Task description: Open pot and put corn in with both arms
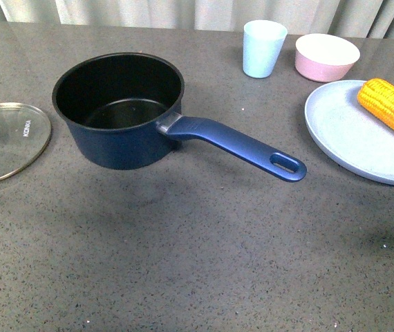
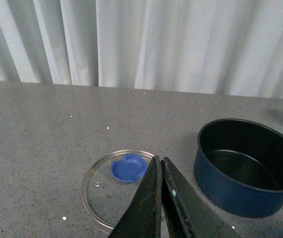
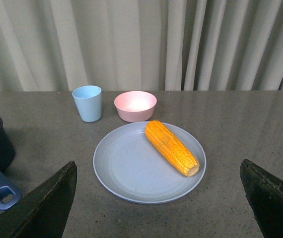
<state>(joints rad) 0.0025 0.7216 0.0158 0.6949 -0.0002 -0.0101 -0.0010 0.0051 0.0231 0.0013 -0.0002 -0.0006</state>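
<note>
Pot [image 1: 117, 114]: upright on the bench [image 1: 197, 263], in its left half, nearer the far edge than the near one. Uncovered; black interior, nothing in it.
Pot handle [image 1: 235, 145]: points toward the bench's right side and slightly toward the near edge; oval hole at its tip.
Lid [image 1: 7, 142]: glass with a metal rim and a blue knob. Lies flat on the bench, knob up, on the left-edge side of the pot, near it but not touching.
Corn [image 1: 390, 107]: lies on its side on the plate [image 1: 349, 138], on the plate's right, farther part, set diagonally. Well apart from the pot.
Plate: pale blue-grey, flat on the bench's right half, beyond the handle tip without touching it.
Cup [image 1: 263, 47]: light blue, upright near the far edge, between the pot and the bowl [image 1: 326, 57].
Bowl: pink, upright near the far edge, just beside the cup and just beyond the plate.
Left jaws: clenched tip to tip with nothing between them; above the bench, over the near rim of the lid, with the pot off to one side.
Right jaws: released, spread wide, holding nothing; above the bench on the near-edge side of the plate, with plate and corn framed between them.
Curtain [image 1: 148, 10]: pale, pleated, hanging behind the far edge.
</note>
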